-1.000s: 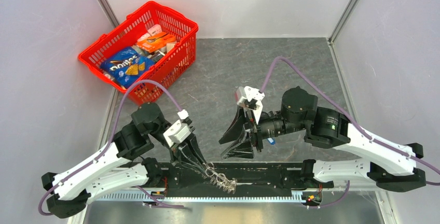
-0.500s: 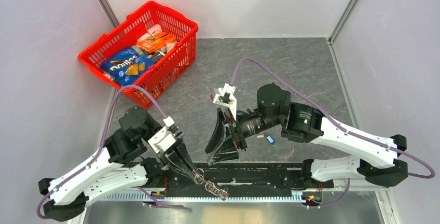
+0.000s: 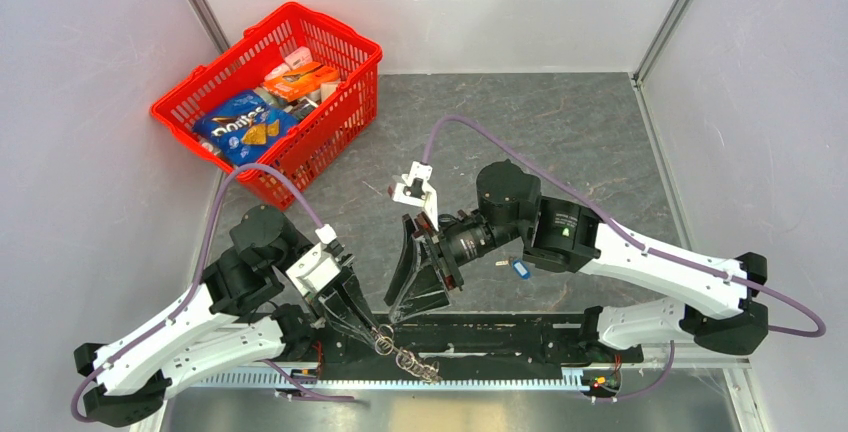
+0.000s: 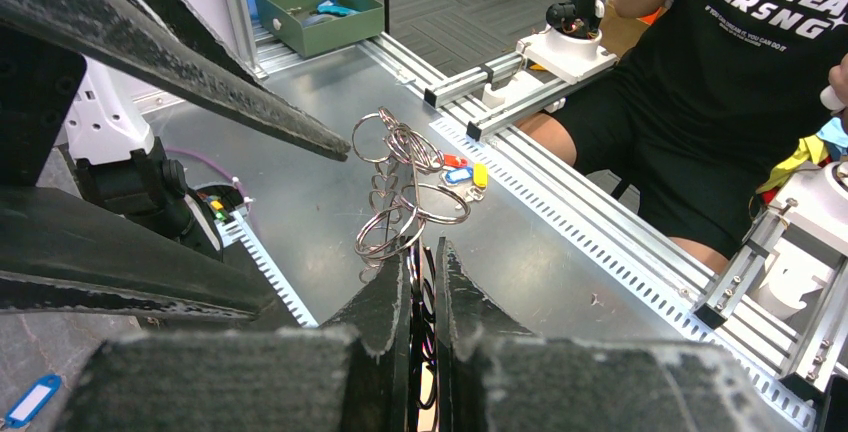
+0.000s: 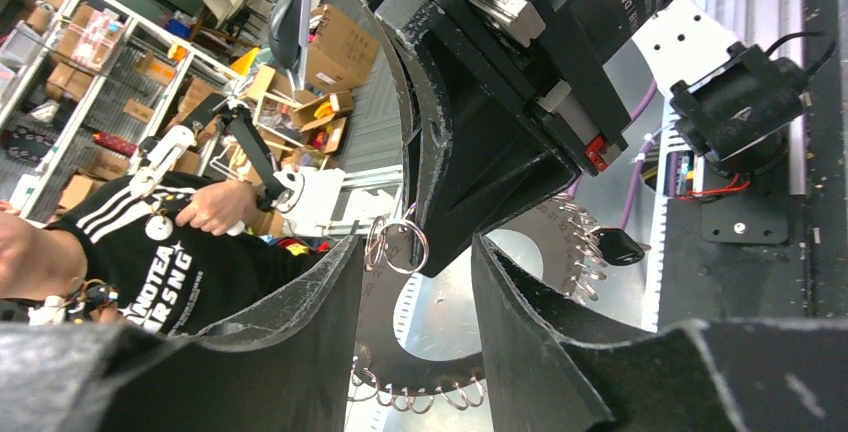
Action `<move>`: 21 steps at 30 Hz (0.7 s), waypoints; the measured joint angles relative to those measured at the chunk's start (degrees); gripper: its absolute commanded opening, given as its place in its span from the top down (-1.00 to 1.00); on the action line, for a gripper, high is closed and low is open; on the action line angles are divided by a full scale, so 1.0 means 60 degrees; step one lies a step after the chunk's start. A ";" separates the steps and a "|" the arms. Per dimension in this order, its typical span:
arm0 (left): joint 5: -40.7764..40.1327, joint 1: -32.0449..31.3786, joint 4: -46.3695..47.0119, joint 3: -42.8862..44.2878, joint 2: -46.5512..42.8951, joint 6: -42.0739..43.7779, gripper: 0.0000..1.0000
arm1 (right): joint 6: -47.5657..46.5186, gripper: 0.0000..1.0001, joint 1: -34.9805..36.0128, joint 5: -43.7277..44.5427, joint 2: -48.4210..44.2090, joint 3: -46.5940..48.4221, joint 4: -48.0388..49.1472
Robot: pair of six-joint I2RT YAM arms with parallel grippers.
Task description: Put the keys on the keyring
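The keyring is a thin grey numbered wheel (image 5: 440, 357) with several silvery split rings (image 4: 405, 192) round its rim. My left gripper (image 3: 378, 330) is shut on it, and from above the rings (image 3: 408, 358) trail as a chain past its fingertips. My right gripper (image 3: 395, 304) stands open just beyond those fingertips. In the right wrist view the left fingertip and several rings (image 5: 398, 244) lie in its gap, untouched. One blue-headed key (image 3: 518, 268) lies on the table under the right forearm and also shows as a blue key (image 4: 30, 399). A black-headed key (image 5: 620, 244) hangs from one ring.
A red basket (image 3: 330, 130) with snack packs stands at the back left. A black rail (image 3: 520, 337) and a slotted metal strip run along the near edge between the arm bases. Grey walls close in both sides.
The right arm has swung left and down, bringing its open fingers close to the left gripper. The left gripper and its rings shifted slightly left and nearer. The blue key stayed put.
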 measured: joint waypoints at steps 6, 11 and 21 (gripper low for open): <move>-0.0004 0.0000 0.0000 0.0000 0.0000 0.0000 0.96 | 0.0306 0.02 0.0000 -0.0357 0.0066 -0.0219 0.0324; -0.0007 0.0000 0.0000 0.0000 0.0000 0.0004 0.96 | 0.0379 0.04 0.0044 -0.0514 0.0127 -0.0280 0.0463; -0.0033 0.0000 0.0000 0.0000 0.0015 0.0004 0.96 | 0.0441 0.35 0.0204 -0.0648 0.0350 -0.0295 0.0557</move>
